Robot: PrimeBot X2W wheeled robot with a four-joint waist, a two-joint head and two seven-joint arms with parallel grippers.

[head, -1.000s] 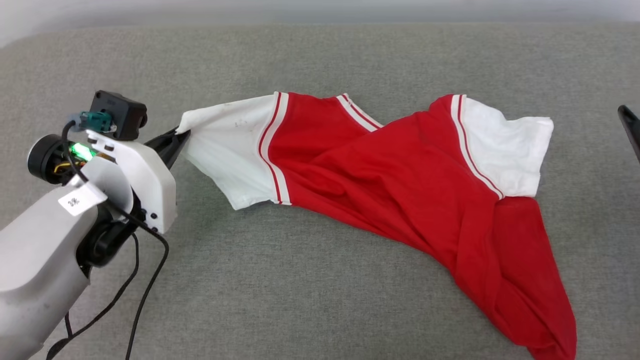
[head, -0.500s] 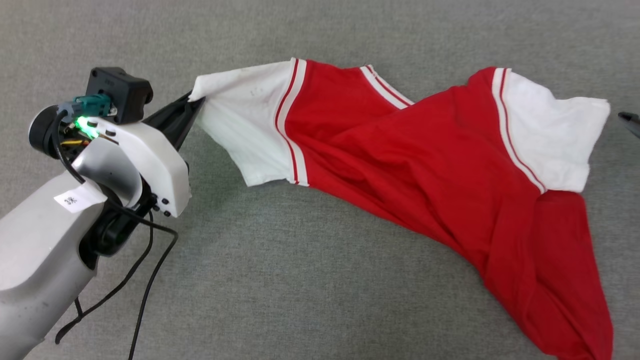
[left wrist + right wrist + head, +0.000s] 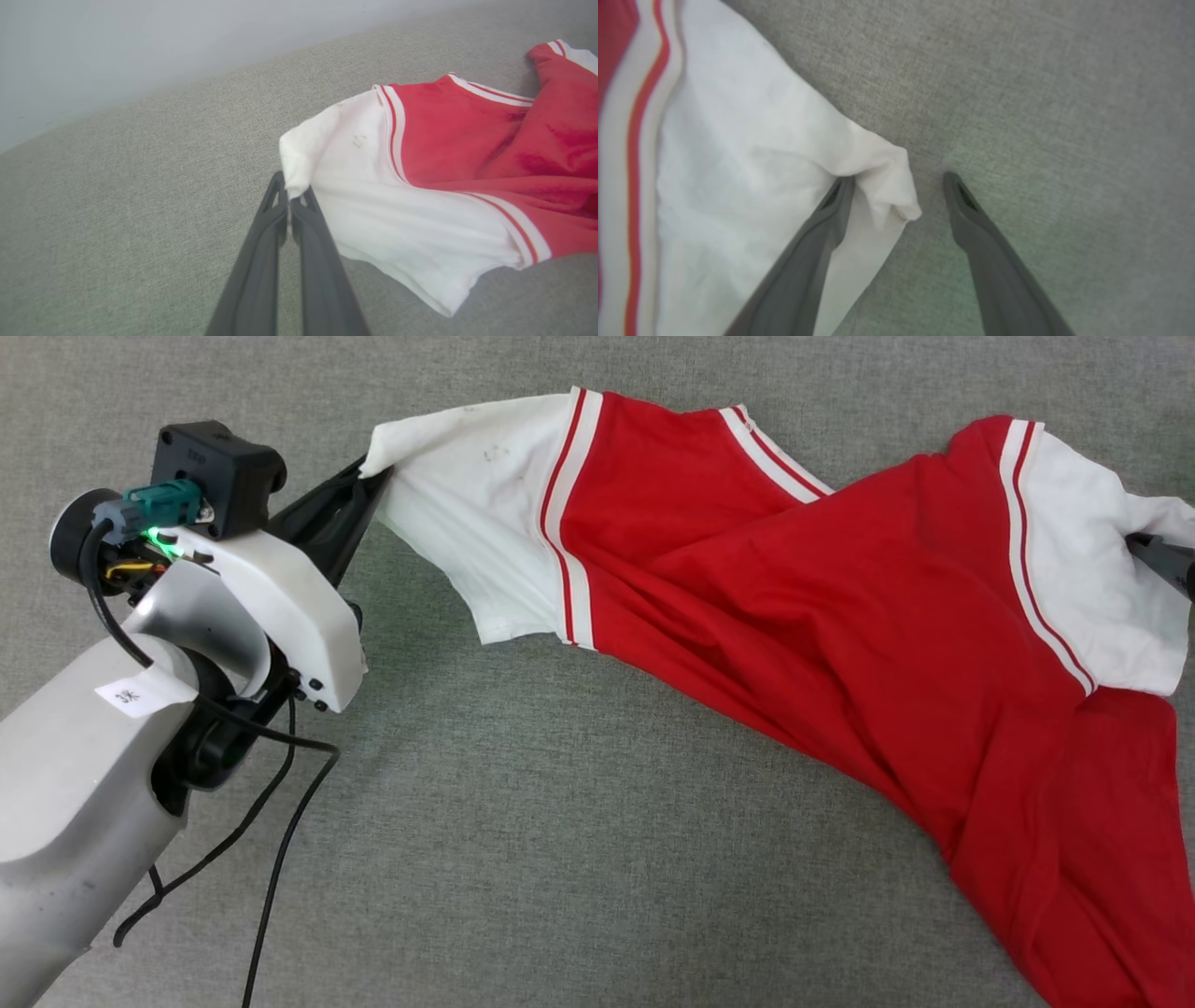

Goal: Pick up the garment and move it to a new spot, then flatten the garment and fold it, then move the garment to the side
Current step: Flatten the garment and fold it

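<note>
One garment (image 3: 803, 616) lying rumpled on a grey fabric surface (image 3: 560, 821), taken at one sleeve

The left gripper (image 3: 292, 196) is pinching, with jaws closed, the hem corner of one white sleeve (image 3: 467, 504). The right gripper (image 3: 899, 179) is standing wide open around the hem corner of the other white sleeve (image 3: 1092, 579) and is gripping nothing as yet. The red body is sagging in diagonal folds between the two sleeves and trailing toward the lower right of the head view. The cloth is looking light, soft and limp, so it is likely to drape and crease rather than hold a shape. The sleeve hems and striped shoulder seams are probably offering the firmest hold. Count: one garment, two sleeves, two grippers, two dark fingers on each
</note>
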